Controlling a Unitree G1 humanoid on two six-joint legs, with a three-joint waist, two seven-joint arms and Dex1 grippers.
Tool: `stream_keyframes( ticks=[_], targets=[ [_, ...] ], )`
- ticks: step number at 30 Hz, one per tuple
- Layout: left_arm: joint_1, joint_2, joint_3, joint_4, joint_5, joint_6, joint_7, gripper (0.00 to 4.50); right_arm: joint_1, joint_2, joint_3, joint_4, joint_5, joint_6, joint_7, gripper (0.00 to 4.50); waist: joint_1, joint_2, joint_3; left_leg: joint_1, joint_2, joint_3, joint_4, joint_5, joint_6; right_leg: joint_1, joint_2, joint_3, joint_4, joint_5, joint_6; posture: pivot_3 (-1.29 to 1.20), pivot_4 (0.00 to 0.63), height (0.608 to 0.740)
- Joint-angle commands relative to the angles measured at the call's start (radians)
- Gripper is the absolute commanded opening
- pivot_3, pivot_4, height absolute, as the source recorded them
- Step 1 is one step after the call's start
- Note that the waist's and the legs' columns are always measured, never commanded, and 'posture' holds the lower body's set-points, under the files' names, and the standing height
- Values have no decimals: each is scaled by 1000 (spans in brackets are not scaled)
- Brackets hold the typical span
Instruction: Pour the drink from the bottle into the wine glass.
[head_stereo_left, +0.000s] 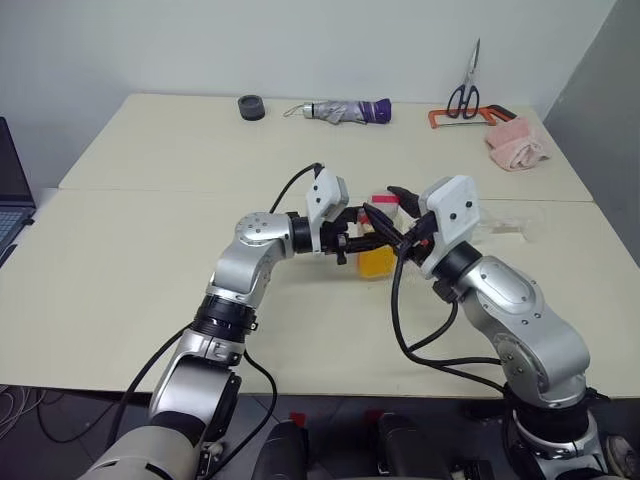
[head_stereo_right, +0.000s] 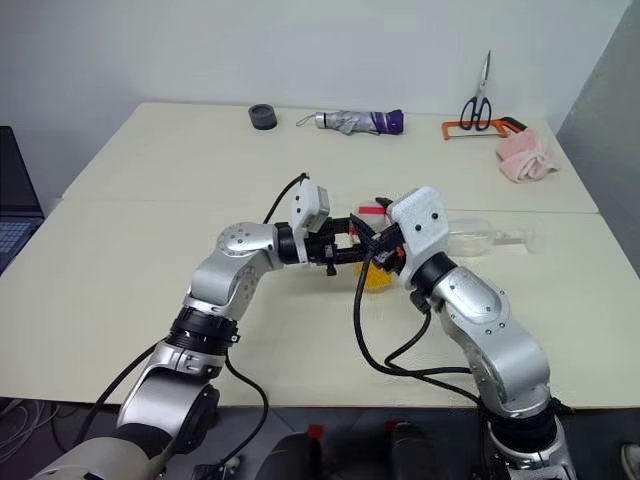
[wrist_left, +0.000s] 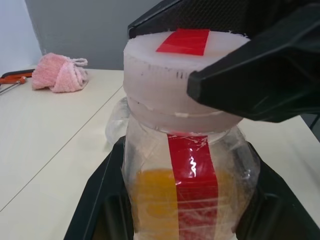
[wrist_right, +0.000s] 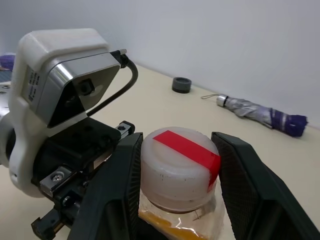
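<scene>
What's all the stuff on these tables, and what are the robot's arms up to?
bottle: one, clear with red stripe, table middle, between both grippers
cap: one, white with red strip, on the bottle
drink: orange-yellow, low in the bottle
wine glass: one, clear, lying on its side beyond the right arm
umbrella: one, grey and purple, folded, far side
tape roll: one, dark grey, beside the umbrella
scissors: one, dark handles, far right
saw: one, orange frame, by the scissors
cloth: one, pink, far right
laptop: one, dark, left edge
left gripper: black fingers, shut on the bottle's body
right gripper: black fingers, astride the cap
</scene>
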Motion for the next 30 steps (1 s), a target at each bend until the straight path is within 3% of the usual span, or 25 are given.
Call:
stream_keyframes(
  ticks=[1,6,12,14,15,21,24,26,30],
  targets=[
    [-37,9,13,-67,-51,16,-46,1939,-42,-68,-42,61,97,-86,205,1842,0,0,0,0,0,1,0,0,0,0,0,0,0,0,0,0,150,740],
    [-63,46,13,-90,-92,34,-162,1931,-106,-230,-117,258,233,-102,508,1842,0,0,0,0,0,3,0,0,0,0,0,0,0,0,0,0,150,740],
    [-80,56,18,-76,-79,22,-185,1924,-166,-316,-118,344,287,-77,613,1842,0,0,0,0,0,4,0,0,0,0,0,0,0,0,0,0,150,740],
    [-80,49,28,-65,-73,25,-158,1924,-150,-304,-137,328,270,-96,554,1842,0,0,0,0,0,4,0,0,0,0,0,0,0,0,0,0,150,740],
    [-79,46,31,-61,-71,26,-146,1924,-142,-294,-150,321,264,-102,519,2583,1,0,0,0,0,4,0,0,0,0,0,0,0,0,0,0,150,740],
    [-58,38,20,-51,-31,10,-69,1923,-47,-227,-246,97,321,-60,296,4500,1,0,0,-1,0,2,0,0,0,0,-1,0,0,0,0,0,150,740],
    [-56,30,16,-44,-22,8,-45,1923,0,-191,-214,-32,296,-13,171,4500,0,0,0,0,0,1,0,0,0,0,-1,1,0,0,0,0,150,740],
    [-59,20,13,-30,-13,6,-28,1923,14,-144,-143,-109,205,24,27,4500,0,0,0,0,0,0,0,0,0,0,0,0,0,0,0,0,150,740],
    [-76,8,3,12,8,-15,-13,1923,-8,-97,-21,-137,67,69,-113,4500,-1,1,0,0,0,0,1,0,0,0,0,1,2,0,0,0,150,740]
  ],
)
